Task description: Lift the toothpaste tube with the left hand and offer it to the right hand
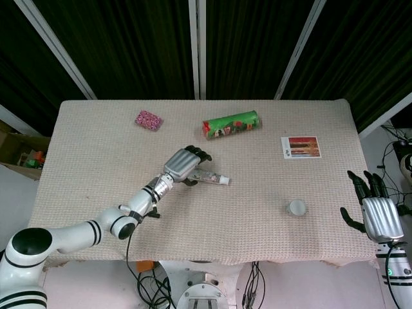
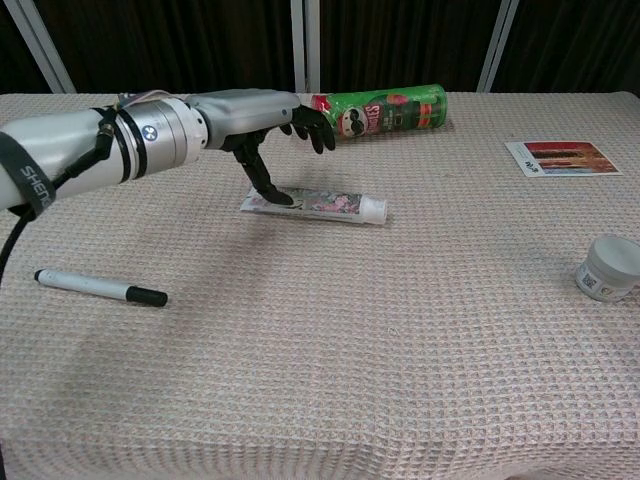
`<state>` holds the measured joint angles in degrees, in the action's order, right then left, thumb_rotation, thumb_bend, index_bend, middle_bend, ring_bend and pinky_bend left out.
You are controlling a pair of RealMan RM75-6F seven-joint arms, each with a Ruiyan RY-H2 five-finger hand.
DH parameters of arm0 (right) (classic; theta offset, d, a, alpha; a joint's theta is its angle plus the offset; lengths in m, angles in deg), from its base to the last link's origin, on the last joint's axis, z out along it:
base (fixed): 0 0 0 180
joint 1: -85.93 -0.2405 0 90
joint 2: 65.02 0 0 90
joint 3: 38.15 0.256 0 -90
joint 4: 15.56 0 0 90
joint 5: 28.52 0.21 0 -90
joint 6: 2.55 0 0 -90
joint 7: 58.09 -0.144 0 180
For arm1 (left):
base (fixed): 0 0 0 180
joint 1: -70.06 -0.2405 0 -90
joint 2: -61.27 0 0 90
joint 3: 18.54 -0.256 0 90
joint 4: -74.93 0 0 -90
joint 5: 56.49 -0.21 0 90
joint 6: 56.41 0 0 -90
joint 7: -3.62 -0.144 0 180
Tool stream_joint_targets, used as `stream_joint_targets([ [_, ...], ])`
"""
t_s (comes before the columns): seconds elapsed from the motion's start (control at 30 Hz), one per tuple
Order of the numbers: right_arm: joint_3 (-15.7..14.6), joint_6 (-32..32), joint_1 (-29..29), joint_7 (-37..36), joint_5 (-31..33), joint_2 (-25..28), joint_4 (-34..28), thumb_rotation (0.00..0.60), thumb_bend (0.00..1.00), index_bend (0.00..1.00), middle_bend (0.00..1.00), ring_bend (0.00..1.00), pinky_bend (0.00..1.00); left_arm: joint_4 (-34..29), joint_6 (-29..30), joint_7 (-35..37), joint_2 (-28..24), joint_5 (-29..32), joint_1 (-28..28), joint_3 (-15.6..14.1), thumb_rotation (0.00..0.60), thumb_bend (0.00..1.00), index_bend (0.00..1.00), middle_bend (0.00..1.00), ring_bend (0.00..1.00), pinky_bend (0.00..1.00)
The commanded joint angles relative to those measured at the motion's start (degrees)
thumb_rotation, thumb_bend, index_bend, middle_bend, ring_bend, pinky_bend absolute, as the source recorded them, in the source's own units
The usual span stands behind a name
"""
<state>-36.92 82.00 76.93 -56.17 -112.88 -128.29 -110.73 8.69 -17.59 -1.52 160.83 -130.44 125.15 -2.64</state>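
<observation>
While your left hand [image 2: 262,122] hovers fingers apart, thumb tip touching the flat-lying toothpaste tube [image 2: 318,205] mid-table, your right hand [image 1: 376,212] waits unclenched, empty, at the right edge.

Toothpaste tube [image 2: 318,205] lies mid-table, can [image 2: 385,110] behind, marker [image 2: 98,286] front-left.

1. The left arm reaches out low across the table from the near left corner, forearm angled toward the middle.
2. The left hand [image 1: 183,164] [image 2: 262,118] hovers palm down, fingers spread forward and slightly curled, thumb [image 2: 262,176] slanting down and forward, nothing gripped.
3. The right hand [image 1: 374,209] sits at the far right edge, palm down, fingers apart and extended, holding nothing.
</observation>
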Motion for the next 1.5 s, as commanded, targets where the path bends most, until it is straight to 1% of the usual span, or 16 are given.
stream_joint_targets([
  [0.03, 0.19, -0.41, 0.02, -0.33, 0.12, -0.14, 0.21, 0.6, 0.29, 0.0, 0.19, 0.0, 0.07, 1.34, -1.13, -1.54, 1.64, 1.88, 1.05, -0.49, 0.6, 0.26, 0.27, 0.23, 0.17, 0.17],
  [0.2, 0.42, -0.67, 0.37, -0.68, 0.04, 0.0, 0.42, 0.6, 0.29, 0.0, 0.19, 0.0, 0.07, 4.62, -1.76, -4.96, 4.59, 5.37, 2.45, -0.87, 0.6, 0.27, 0.3, 0.25, 0.17, 0.18],
  [0.4, 0.61, -0.98, 0.93, -1.52, 0.32, -0.15, 1.01, 0.6, 0.29, 0.0, 0.19, 0.0, 0.07, 6.11, -0.65, -7.73, 6.69, 8.03, 2.88, -1.25, 0.587, 0.28, 0.32, 0.26, 0.17, 0.18],
  [0.53, 0.65, -1.44, 1.12, -1.73, 0.38, -0.37, 1.34, 0.6, 0.29, 0.0, 0.19, 0.0, 0.07, 6.77, 0.17, -8.87, 7.76, 8.7, 3.35, -1.38, 0.582, 0.3, 0.33, 0.27, 0.17, 0.18],
  [0.63, 0.75, -1.64, 1.27, -2.0, 0.52, -0.34, 1.37, 0.6, 0.28, 0.0, 0.19, 0.0, 0.07, 7.57, 0.32, -9.85, 8.37, 9.1, 3.75, -1.61, 0.564, 0.32, 0.34, 0.28, 0.17, 0.18],
  [0.77, 0.9, -1.95, 1.5, -2.51, 0.73, -0.09, 1.31, 0.6, 0.28, 0.0, 0.19, 0.0, 0.07, 9.03, 0.8, -10.81, 9.22, 9.35, 3.98, -2.1, 0.563, 0.36, 0.38, 0.3, 0.19, 0.18],
  [0.87, 0.94, -2.11, 1.61, -2.64, 0.69, -0.04, 1.27, 0.6, 0.28, 0.0, 0.19, 0.0, 0.07, 9.75, 2.15, -10.13, 9.91, 9.03, 3.71, -1.99, 0.563, 0.4, 0.43, 0.34, 0.21, 0.2],
  [0.97, 0.95, -2.33, 1.69, -2.47, 0.63, -0.02, 1.09, 0.6, 0.28, 0.0, 0.19, 0.0, 0.07, 10.67, 3.6, -7.51, 10.57, 7.83, 3.07, -2.04, 0.555, 0.46, 0.5, 0.41, 0.24, 0.24],
  [1.07, 1.01, -2.42, 1.75, -2.17, 0.51, 0.07, 0.75, 0.6, 0.28, 0.0, 0.19, 0.0, 0.07, 12.0, 4.96, -4.01, 10.99, 6.09, 2.54, -2.07, 0.559, 0.52, 0.55, 0.49, 0.3, 0.29],
  [1.13, 1.08, -2.35, 1.8, -1.96, 0.37, 0.24, 0.43, 0.6, 0.27, 0.0, 0.19, 0.0, 0.07, 12.59, 6.22, -1.2, 10.94, 4.45, 2.09, -2.26, 0.561, 0.56, 0.58, 0.54, 0.36, 0.34],
  [1.2, 1.19, -2.26, 1.81, -1.95, 0.11, 0.59, -0.14, 0.6, 0.27, 0.0, 0.2, 0.0, 0.07, 12.81, 7.72, 2.4, 10.36, 2.35, 1.58, -2.53, 0.563, 0.58, 0.59, 0.59, 0.41, 0.41],
  [1.23, 1.27, -2.2, 1.76, -2.13, -0.1, 0.77, -0.42, 0.6, 0.27, 0.0, 0.2, 0.0, 0.07, 12.72, 8.36, 4.01, 9.94, 1.44, 1.36, -2.64, 0.563, 0.59, 0.59, 0.6, 0.43, 0.44],
  [1.3, 1.49, -2.22, 1.49, -2.55, -0.75, 1.36, -0.97, 0.6, 0.27, 0.0, 0.2, 0.0, 0.07, 12.25, 10.1, 7.64, 8.81, -0.67, 0.81, -2.94, 0.566, 0.61, 0.6, 0.64, 0.48, 0.55],
  [1.4, 2.28, -2.95, 0.27, -2.75, -1.77, 2.89, -2.13, 0.6, 0.28, 0.0, 0.21, 0.0, 0.07, 10.24, 12.92, 13.1, 6.33, -3.65, -0.17, -3.37, 0.565, 0.62, 0.62, 0.67, 0.54, 0.65],
  [1.47, 3.2, -3.78, -1.19, -2.07, -2.7, 4.08, -3.02, 0.6, 0.28, 0.0, 0.21, 0.0, 0.08, 7.87, 14.28, 17.35, 4.0, -5.55, -0.8, -3.76, 0.565, 0.63, 0.62, 0.69, 0.56, 0.69],
  [1.5, 3.73, -4.21, -1.98, -1.76, -3.12, 4.5, -3.37, 0.6, 0.28, 0.02, 0.21, 0.0, 0.09, 6.75, 14.74, 19.13, 2.88, -6.5, -0.99, -4.05, 0.563, 0.63, 0.63, 0.7, 0.57, 0.7],
])
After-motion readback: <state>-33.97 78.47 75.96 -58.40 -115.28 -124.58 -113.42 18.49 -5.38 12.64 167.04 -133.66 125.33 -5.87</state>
